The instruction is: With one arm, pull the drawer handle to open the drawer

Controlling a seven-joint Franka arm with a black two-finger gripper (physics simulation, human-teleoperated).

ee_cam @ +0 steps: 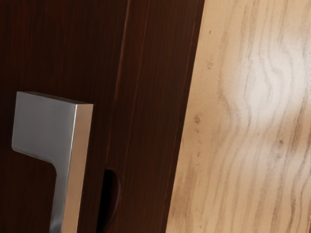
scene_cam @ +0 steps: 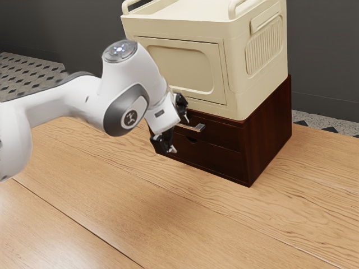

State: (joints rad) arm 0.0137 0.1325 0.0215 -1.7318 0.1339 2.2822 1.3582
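My black gripper [scene_cam: 180, 133] is spread wide at the dark drawer front [scene_cam: 221, 138], with nothing in its hold. One finger is higher and the other lower, which suits the level metal handle [scene_cam: 196, 128]; I judge the bar must sit between them before I close and pull. The drawer looks shut. A cream cabinet [scene_cam: 255, 89] rests on the dark chest [scene_cam: 270, 126], close above my upper finger, so rising could bump it. Bare wooden tabletop [scene_cam: 224, 224] lies in front.
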